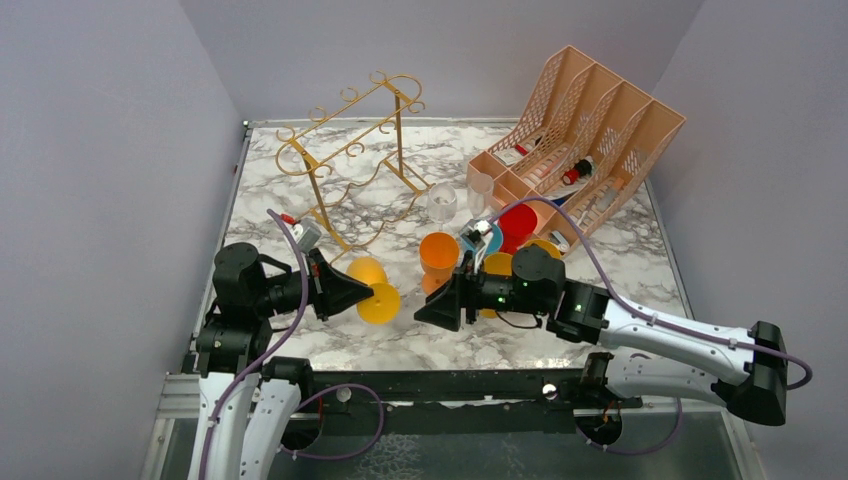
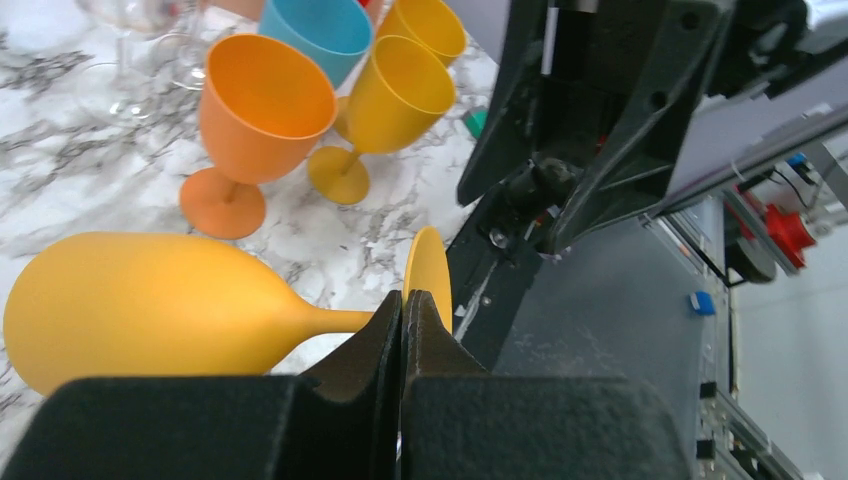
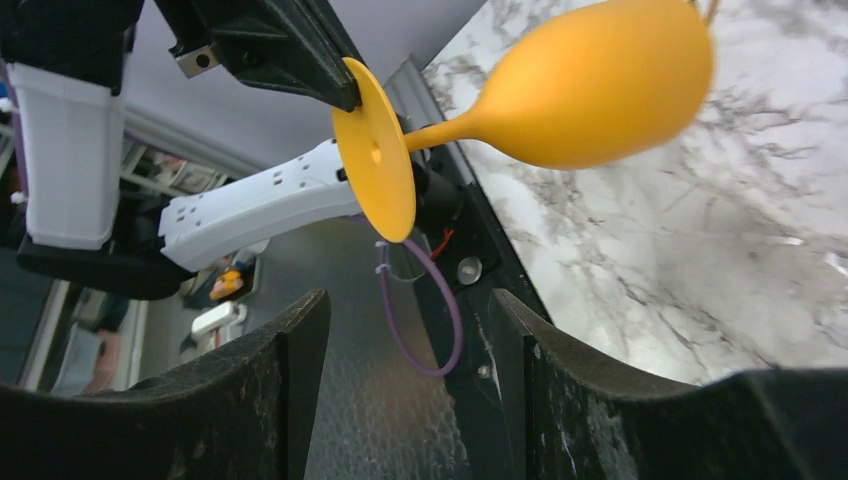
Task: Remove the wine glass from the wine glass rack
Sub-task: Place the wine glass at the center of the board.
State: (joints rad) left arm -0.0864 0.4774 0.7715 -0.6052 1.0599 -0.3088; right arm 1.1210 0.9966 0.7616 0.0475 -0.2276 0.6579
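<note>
A yellow wine glass (image 1: 368,272) hangs on its side above the marble table, clear of the gold wire wine glass rack (image 1: 345,150) at the back left. My left gripper (image 1: 366,292) is shut on the rim of its round foot (image 3: 375,150); the bowl (image 2: 140,305) points away to the back. My right gripper (image 1: 422,314) faces the foot from the right, a short way off, open with nothing between its fingers (image 3: 300,340). The bowl (image 3: 600,85) shows at the top of the right wrist view.
An orange goblet (image 1: 438,252), two yellow goblets (image 2: 395,95), a blue one (image 2: 320,30) and a red one (image 1: 517,222) stand mid-table. Clear glasses (image 1: 442,203) stand behind them. A peach lattice file organizer (image 1: 590,130) lies at the back right.
</note>
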